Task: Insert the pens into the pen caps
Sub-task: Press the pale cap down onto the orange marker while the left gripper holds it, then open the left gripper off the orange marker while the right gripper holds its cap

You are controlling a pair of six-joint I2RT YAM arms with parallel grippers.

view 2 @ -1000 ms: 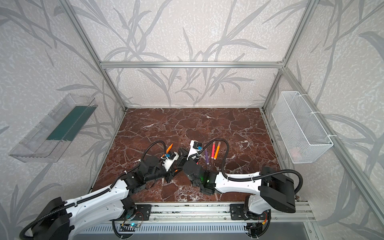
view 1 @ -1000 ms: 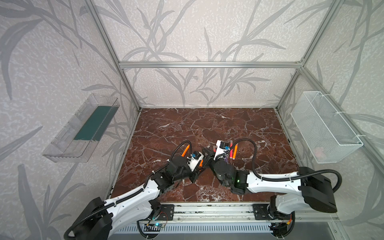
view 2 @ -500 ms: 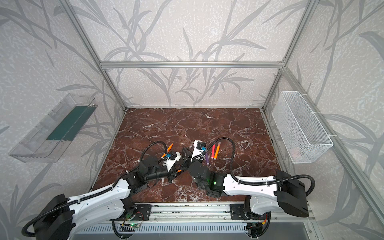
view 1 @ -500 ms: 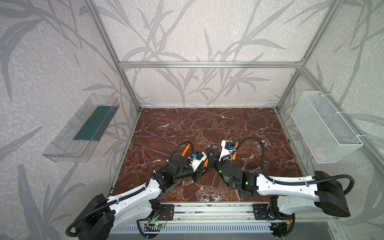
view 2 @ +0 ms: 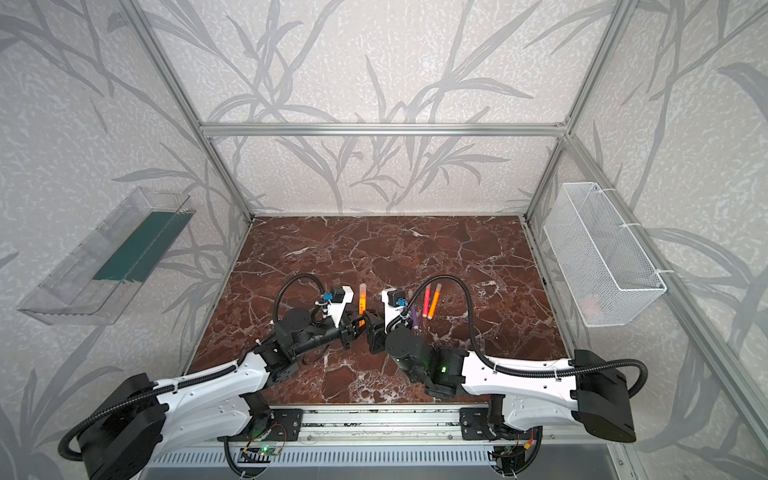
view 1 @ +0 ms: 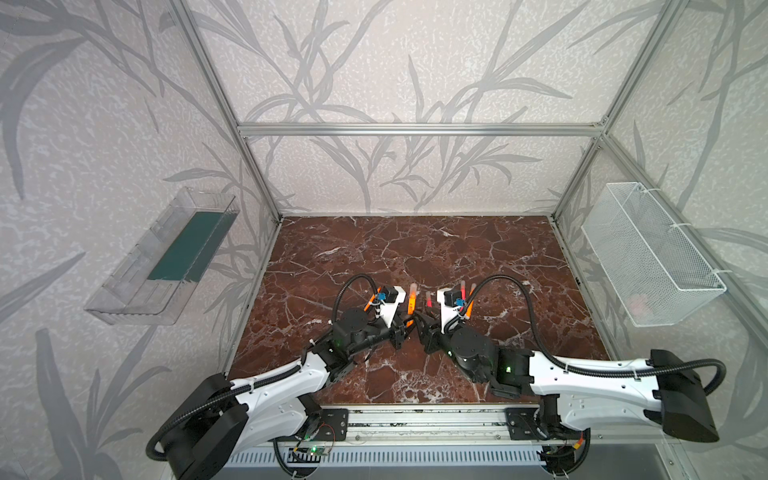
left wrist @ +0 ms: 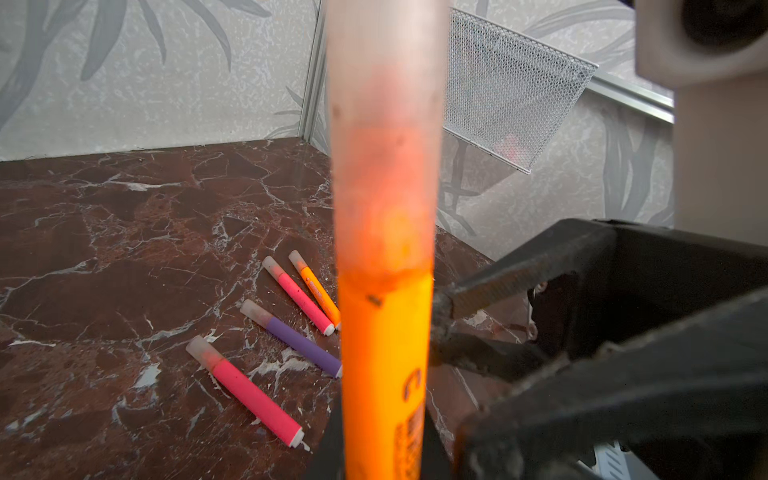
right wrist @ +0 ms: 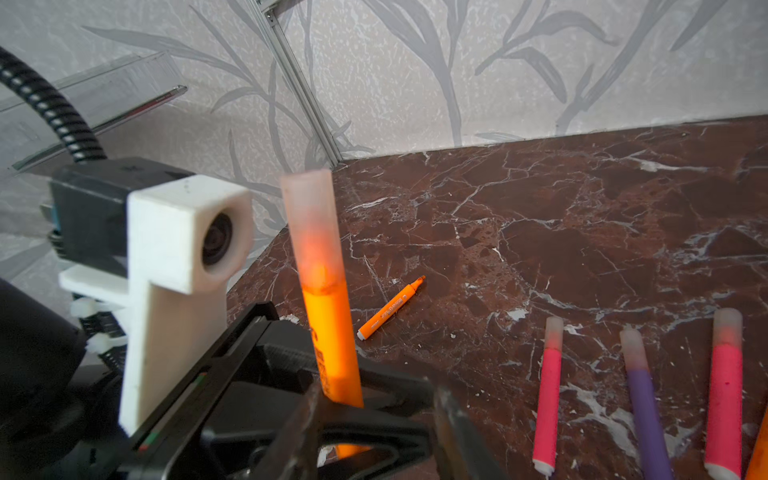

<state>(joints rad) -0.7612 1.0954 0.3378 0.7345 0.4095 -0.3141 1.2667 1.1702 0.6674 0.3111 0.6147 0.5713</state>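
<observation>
Left gripper (view 1: 405, 327): clamped on the lower barrel of the held orange pen (left wrist: 384, 353). Pen stands roughly upright, cap end up. A translucent pen cap (left wrist: 384, 124) sits over its tip; orange shows through the lower part of the cap in both wrist views.

Right gripper (left wrist: 441, 328): jaws apart, holding nothing, pointed at the held pen from the side. Its fingertips (left wrist: 478, 286) are just beside the barrel, below the cap's rim; whether they touch cannot be told. In both top views the two grippers face each other near the front middle of the desk (view 1: 415, 249).

Right-arm side of the held pen: four capped pens lie flat on the desk, close together and roughly parallel.
- near pink pen (left wrist: 249, 390)
- purple pen (left wrist: 297, 340)
- far pink pen (left wrist: 301, 297)
- capped orange pen (left wrist: 318, 291), just beside the far pink one

White ends point toward the robot's base, caps toward the back wall.

Left-arm side: uncapped orange pen (right wrist: 390, 309) lies flat on the desk, felt tip bare, well apart from the four. Top views show only a short piece of it behind the left wrist camera mount (view 1: 390, 307).

Walls: wire basket (view 1: 648, 257) on the right, clear tray (view 1: 166, 257) on the left.
</observation>
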